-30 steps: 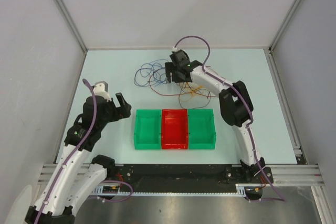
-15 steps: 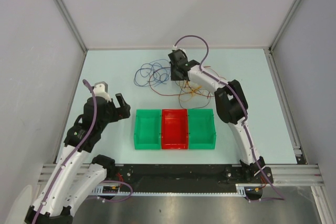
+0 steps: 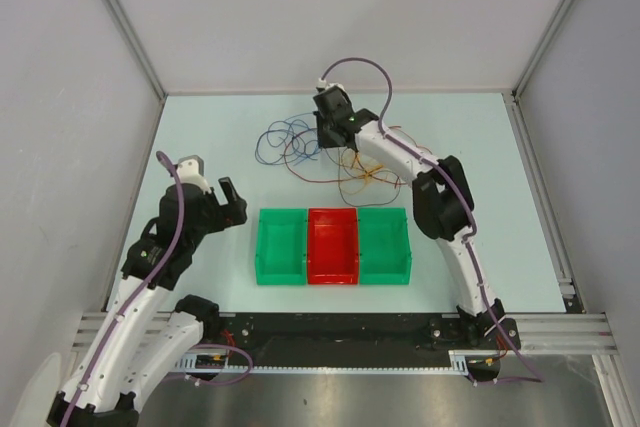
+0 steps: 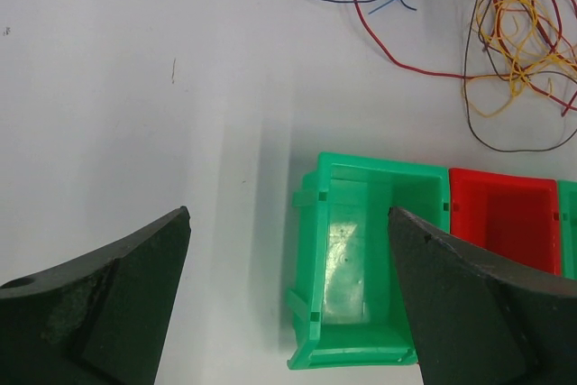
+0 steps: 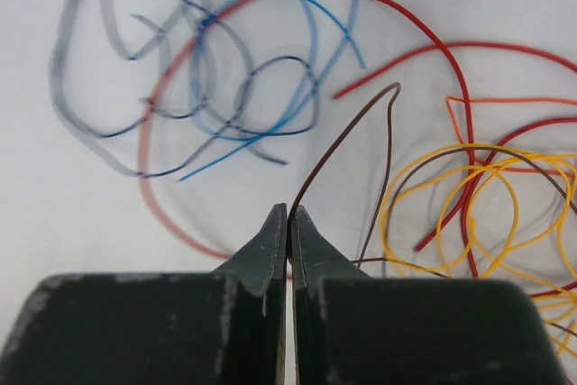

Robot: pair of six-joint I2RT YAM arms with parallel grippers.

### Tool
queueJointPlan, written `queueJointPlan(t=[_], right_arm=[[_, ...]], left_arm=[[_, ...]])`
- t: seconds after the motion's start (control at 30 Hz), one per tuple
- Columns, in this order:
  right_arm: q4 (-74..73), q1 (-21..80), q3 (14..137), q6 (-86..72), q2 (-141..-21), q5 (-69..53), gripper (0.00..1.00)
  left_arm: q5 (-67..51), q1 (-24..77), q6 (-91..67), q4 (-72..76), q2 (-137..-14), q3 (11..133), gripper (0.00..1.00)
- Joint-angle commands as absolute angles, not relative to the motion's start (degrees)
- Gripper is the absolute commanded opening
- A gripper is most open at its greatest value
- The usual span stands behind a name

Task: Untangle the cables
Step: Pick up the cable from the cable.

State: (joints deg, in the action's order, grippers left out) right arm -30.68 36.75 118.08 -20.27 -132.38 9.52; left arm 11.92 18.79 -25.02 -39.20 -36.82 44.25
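The cables [image 3: 300, 152] lie in a loose tangle at the back middle of the table: blue loops [image 5: 270, 69] on the left, red strands [image 5: 397, 20] across the middle, yellow ones [image 5: 469, 205] on the right. My right gripper [image 5: 288, 215] hovers over the tangle, shut on a thin brown cable [image 5: 347, 132] that arcs up out of its tips. Just to the left of the bins, my left gripper [image 4: 288, 218] stands wide open with nothing in it. Its fingers [image 4: 108, 286] frame the left green bin [image 4: 379, 166].
Three bins sit in a row near the front: green [image 3: 280, 245], red [image 3: 333, 245], green [image 3: 384, 245]. Grey walls close the table on the left, back and right. A few yellow and brown strands reach close to the bins' far rims.
My right gripper has closed on the brown cable and shifted slightly toward the back left. The left arm has not moved.
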Motion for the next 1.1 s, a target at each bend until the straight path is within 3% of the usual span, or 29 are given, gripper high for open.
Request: queueJointPlan(t=[0.0, 0.3, 0.47, 0.73, 1.07], right_arm=[[-28.7, 39.5, 121.9, -14.0, -119.6, 6.5, 0.0], [-26.6, 41.7, 133.0, -9.3, -105.3, -0.9, 0.0], [-22.9, 43.9, 129.2, -6.9, -98.4, 0.0, 0.0], [-18.4, 46.5, 124.5, -3.3, -93.0, 0.0, 0.0], [-10.7, 55.4, 136.2, 8.0, -89.5, 3.9, 0.0]], left_arm=[[10.7, 18.7, -25.1, -38.7, -37.2, 46.1, 0.96], [9.2, 17.9, -24.8, -38.2, -37.8, 46.1, 0.95], [8.8, 17.2, -24.7, -38.1, -37.7, 46.1, 0.95], [8.3, 17.1, -24.7, -38.1, -37.5, 46.1, 0.95], [8.3, 17.1, -24.8, -38.1, -37.2, 46.1, 0.95]])
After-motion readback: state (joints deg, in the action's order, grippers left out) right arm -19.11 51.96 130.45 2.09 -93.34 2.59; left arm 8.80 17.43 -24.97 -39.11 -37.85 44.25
